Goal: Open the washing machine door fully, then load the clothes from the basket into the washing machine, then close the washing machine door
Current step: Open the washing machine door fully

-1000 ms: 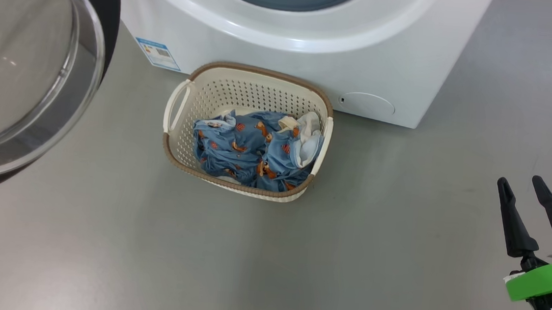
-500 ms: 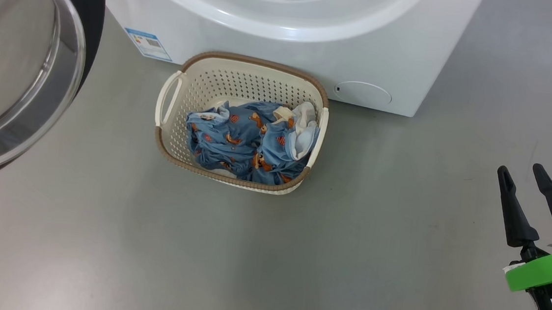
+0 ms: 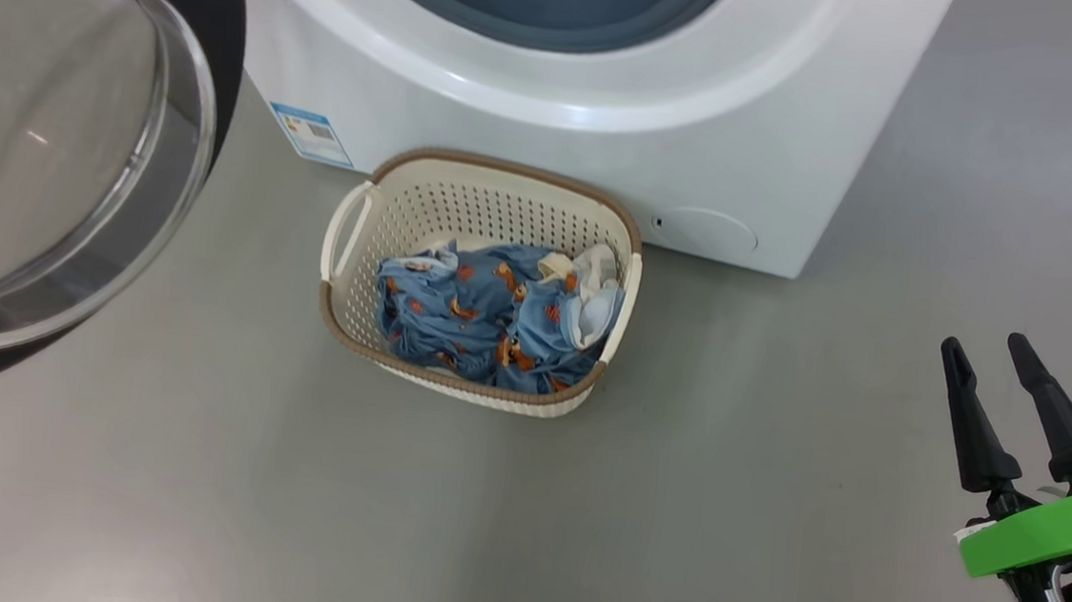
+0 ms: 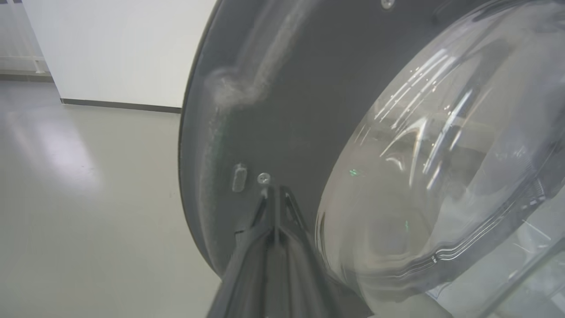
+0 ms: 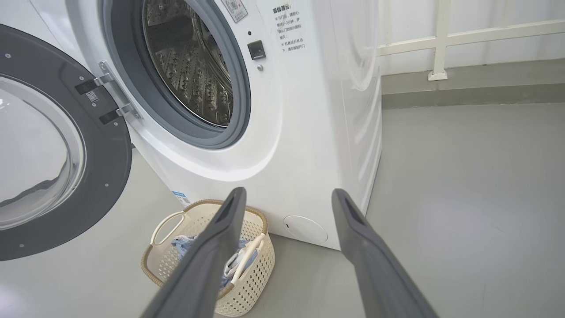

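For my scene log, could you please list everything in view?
washer: one, white, behind the basket, mouth open
door: one, black rim, clear glass, swung open left of the washer
basket: one, cream, brown rim, on the floor before the washer
clothes: one heap, blue with orange bears, in the basket
label: one, blue, washer's lower front
floor: grey, underneath all
left gripper: one, dark, shut, tips at the door's rim
right gripper: one, dark, open, low right, apart from the basket
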